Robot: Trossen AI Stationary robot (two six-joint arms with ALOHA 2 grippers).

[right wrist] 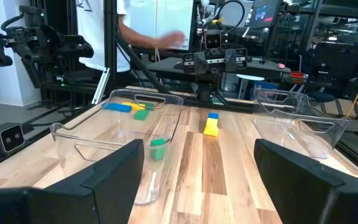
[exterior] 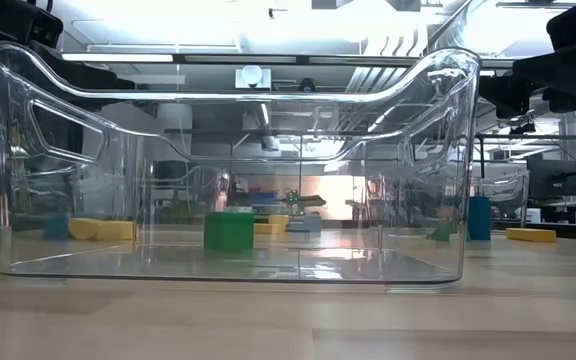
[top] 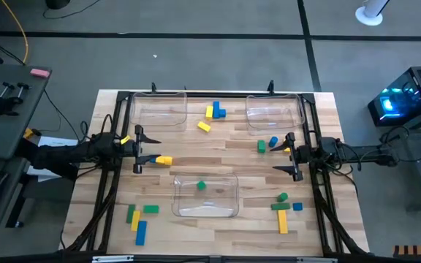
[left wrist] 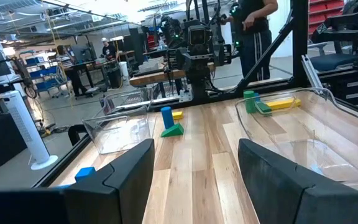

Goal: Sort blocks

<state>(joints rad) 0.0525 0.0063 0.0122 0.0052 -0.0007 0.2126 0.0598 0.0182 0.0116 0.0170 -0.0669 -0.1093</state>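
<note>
Wooden table (top: 218, 157) carries 3 clear plastic bins: far-left bin (top: 158, 109), far-right bin (top: 272, 112), and a near-centre bin (top: 205, 197) holding 1 green block (top: 201, 185), which stands on the bin floor and shows through the wall in the low view (exterior: 229, 230). Other blocks lie loose on the wood. Between the 2 far bins: a yellow and blue pair (top: 215, 111) touching, with a yellow block (top: 204, 126) just near of them. Right of centre: a green block (top: 261, 147) and a blue block (top: 272, 142) close beside the right gripper (top: 291, 155). Near-left cluster (top: 139, 219): green, yellow and blue bars. Near-right cluster (top: 283, 208): green, yellow and blue pieces. A yellow block (top: 164, 160) lies just right of the left gripper (top: 139, 150), at its fingertips; contact cannot be judged. Left arm reaches in from the left edge, lying level over the table, fingers spread apart and empty, wide gap visible in its wrist view (left wrist: 194, 171). Right arm reaches in from the right edge, mirrored pose, fingers likewise parted with nothing between them (right wrist: 201, 171). The 2 grippers face each other across the table centre, well apart. A person (left wrist: 257, 31) stands beyond the table in the room. A pink object (top: 41, 72) rests on the dark side bench (top: 9, 109) at left.
</note>
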